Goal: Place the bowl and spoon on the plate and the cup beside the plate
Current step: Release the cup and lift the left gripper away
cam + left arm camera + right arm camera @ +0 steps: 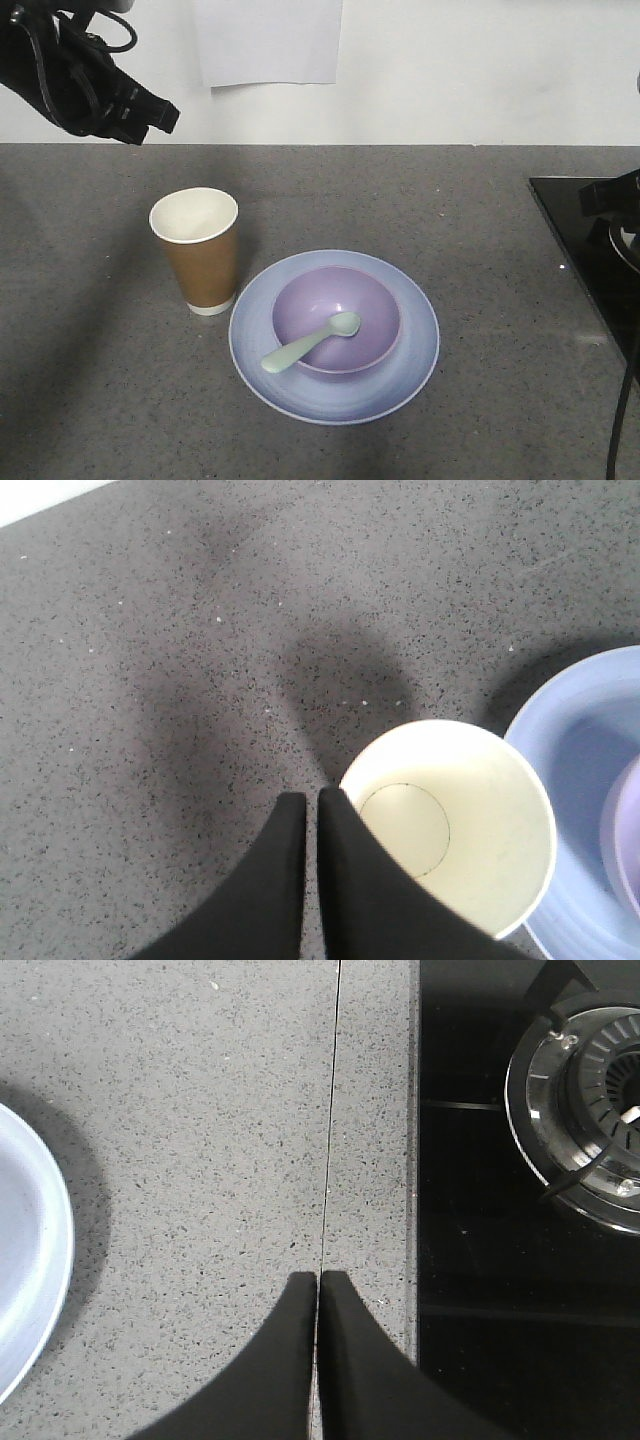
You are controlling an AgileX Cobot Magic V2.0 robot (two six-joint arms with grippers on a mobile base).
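The lavender bowl [337, 320] sits on the pale blue plate [415, 355] in the middle of the counter. A mint-green spoon [310, 342] lies in the bowl, its handle over the front-left rim. The brown paper cup [197, 250] stands upright just left of the plate, touching or nearly touching its rim. My left gripper [311, 796] hovers high above the counter at the far left, shut and empty, with the cup [455, 820] and the plate [570, 740] below to its right. My right gripper [319, 1276] is shut and empty over bare counter, right of the plate [30, 1250].
A black glass cooktop [590, 250] with a gas burner [590, 1110] occupies the counter's right side. A counter seam [330, 1110] runs under the right gripper. A white wall with a taped sheet of paper [268, 40] backs the counter.
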